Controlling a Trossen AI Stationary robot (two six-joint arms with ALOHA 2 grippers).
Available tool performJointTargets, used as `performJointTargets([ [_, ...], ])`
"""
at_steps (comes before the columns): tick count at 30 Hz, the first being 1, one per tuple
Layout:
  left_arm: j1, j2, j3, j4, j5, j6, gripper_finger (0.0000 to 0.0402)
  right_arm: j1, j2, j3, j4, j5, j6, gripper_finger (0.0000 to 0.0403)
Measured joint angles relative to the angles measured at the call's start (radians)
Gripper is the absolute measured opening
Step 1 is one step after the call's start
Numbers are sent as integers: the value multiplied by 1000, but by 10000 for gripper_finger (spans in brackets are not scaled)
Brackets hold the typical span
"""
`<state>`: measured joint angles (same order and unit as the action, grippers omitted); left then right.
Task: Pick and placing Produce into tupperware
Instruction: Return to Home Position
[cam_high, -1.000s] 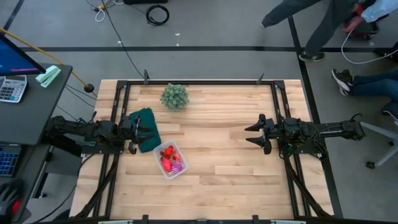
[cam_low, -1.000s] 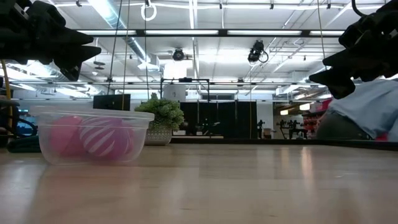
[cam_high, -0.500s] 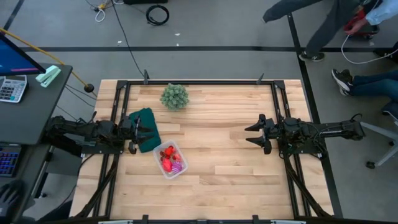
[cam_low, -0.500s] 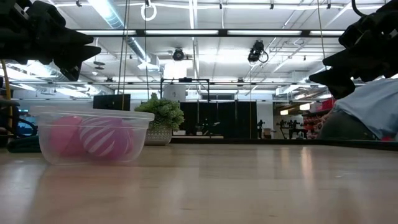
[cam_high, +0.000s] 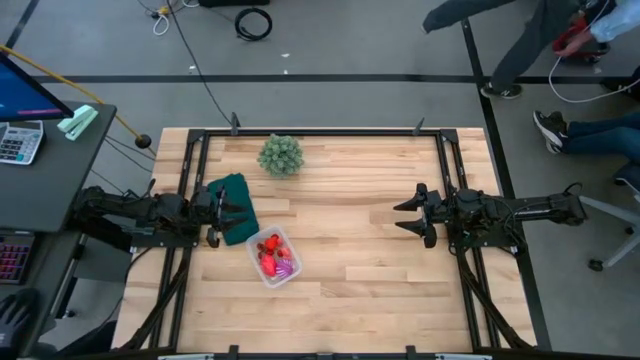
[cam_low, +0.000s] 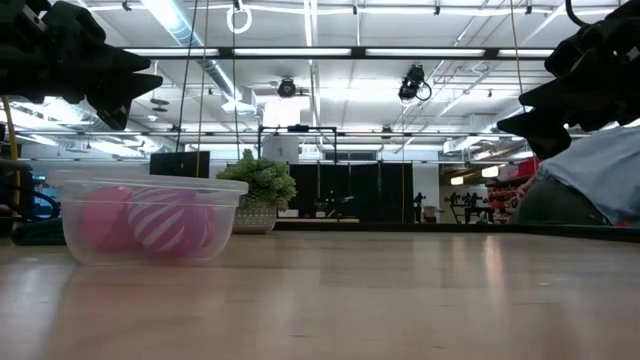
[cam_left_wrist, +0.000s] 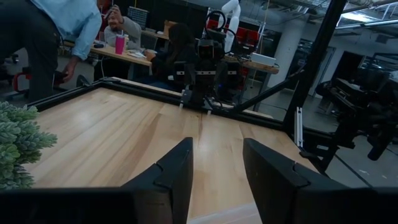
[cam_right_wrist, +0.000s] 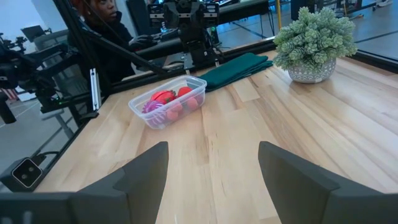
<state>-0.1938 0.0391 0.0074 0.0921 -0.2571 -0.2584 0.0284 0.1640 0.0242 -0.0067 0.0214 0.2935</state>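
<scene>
The clear tupperware (cam_high: 273, 257) rests on its base left of the table's middle, with red and pink produce (cam_high: 267, 252) and a purple piece (cam_high: 284, 270) lying inside it. It also shows in the low view as the tupperware (cam_low: 148, 222) and in the right wrist view as the tupperware (cam_right_wrist: 168, 100). My left gripper (cam_high: 237, 210) hovers open above the dark green piece, left of the tupperware; its gap shows in the left wrist view (cam_left_wrist: 217, 180). My right gripper (cam_high: 402, 215) hovers open at the table's right side, well away from the tupperware (cam_right_wrist: 212, 180).
A bushy pale-green plant in a pot (cam_high: 281, 155) stands near the far edge. A dark green flat piece (cam_high: 232, 205) lies under my left gripper. Bare wood stretches between the two arms. People are beyond the table's far right corner (cam_high: 520, 30).
</scene>
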Motion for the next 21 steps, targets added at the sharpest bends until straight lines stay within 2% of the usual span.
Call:
performJointTargets([
  [7, 0, 0, 0, 0, 0, 0, 140, 0, 0, 0, 0, 0, 0, 258],
  [21, 0, 0, 0, 0, 0, 0, 151, 0, 0, 0, 0, 0, 0, 258],
])
